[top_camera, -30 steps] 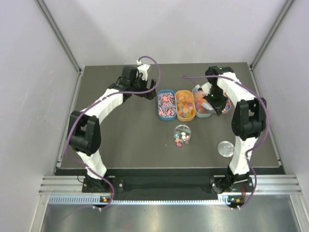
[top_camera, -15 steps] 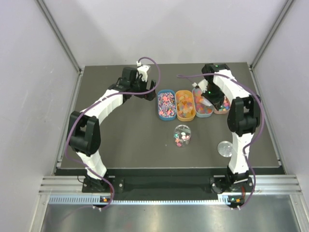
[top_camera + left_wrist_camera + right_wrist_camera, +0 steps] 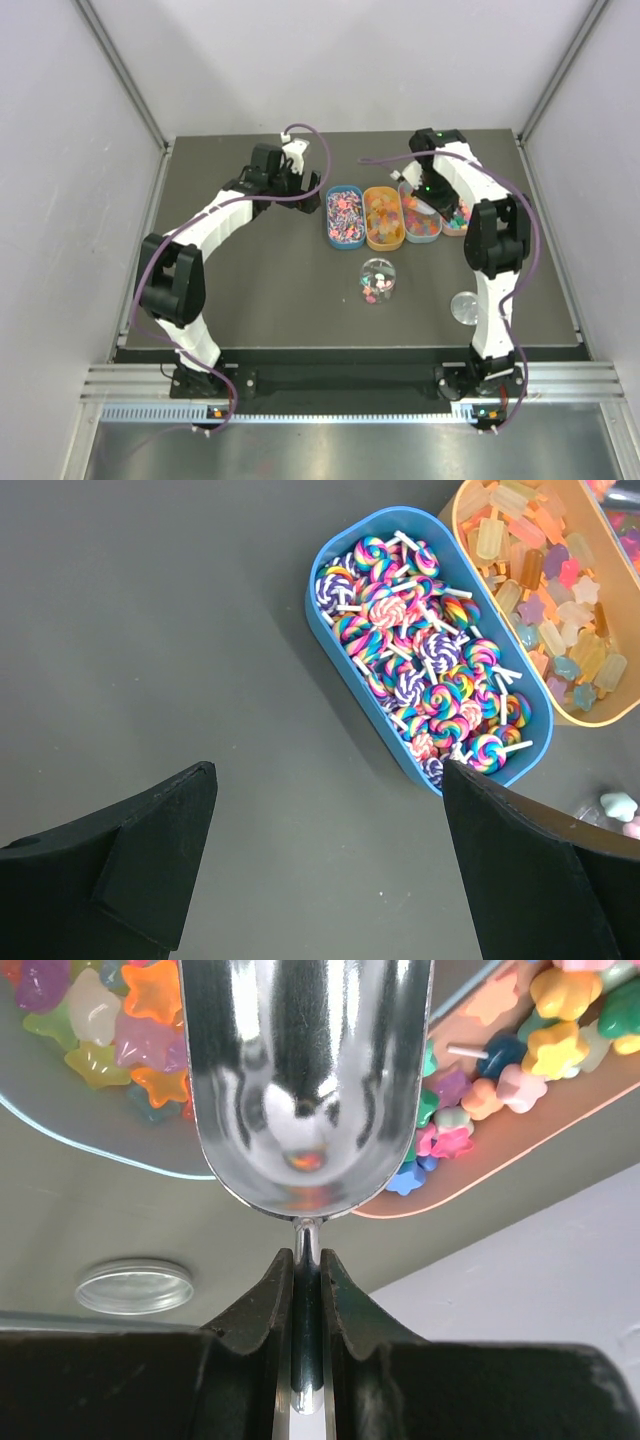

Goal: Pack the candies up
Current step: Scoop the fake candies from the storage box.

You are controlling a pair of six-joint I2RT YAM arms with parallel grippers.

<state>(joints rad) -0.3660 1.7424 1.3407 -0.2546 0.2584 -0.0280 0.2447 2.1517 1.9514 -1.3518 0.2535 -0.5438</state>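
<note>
**Fig.** Candies (image 3: 425, 645) lie sorted in 4 oval trays, 1 row, rear-centre of table (image 3: 150, 630): lollipops in blue tray (image 3: 330, 660), gummies in orange tray (image 3: 585, 718), stars in pale tray (image 3: 60, 1100) and peach tray (image 3: 540, 1120). A few more sit in the jar (image 3: 378, 280), just in front of the row. Its lid (image 3: 466, 306) is off and well apart, to the R.

**Tool.** Scoop (image 3: 305, 1080) looks empty. Its bowl hangs over the pale tray.

**Claws.** R claw (image 3: 307, 1260) is narrow, pinched on the scoop's thin handle. L claw (image 3: 327, 780) is wide and holds nothing, above bare table just beside the blue tray.

**Likely step.** Dip for a load, then carry it to the jar.

**Risks (est.).**
1. The bowl is near the pale tray's rims. A straight dip could strike a rim, shove or tip a tray, and scatter or mix sorts.
2. The handle is slim and smooth, so it may twist in the pinch under load and dump candies mid-carry.
3. The jar mouth looks little wider than the bowl, so a fast or off-centre pour would spill onto the table.
4. Nothing steadies the jar, and a knock from the scoop could roll it.
5. The L claw is near the blue tray, and a careless swing could bump it.
</note>
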